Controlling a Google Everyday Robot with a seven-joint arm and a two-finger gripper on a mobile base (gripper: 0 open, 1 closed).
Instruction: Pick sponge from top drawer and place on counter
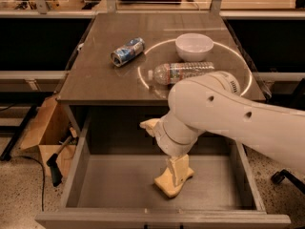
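Observation:
The pale yellow sponge (165,185) lies on the flat grey bottom of the open top drawer (114,185), near the drawer's middle and front. My gripper (177,170) reaches down into the drawer and hovers open above the sponge, not yet down on it. My big white arm comes in from the right and hides the drawer's back right part. The glossy grey-brown counter (100,75) with its thin white circle lies just behind the drawer.
On the counter lie a crushed can (127,51), a clear plastic bottle (183,72) on its side and a white bowl (194,46). A cardboard box (40,132) and a dark tool stand on the floor at the left.

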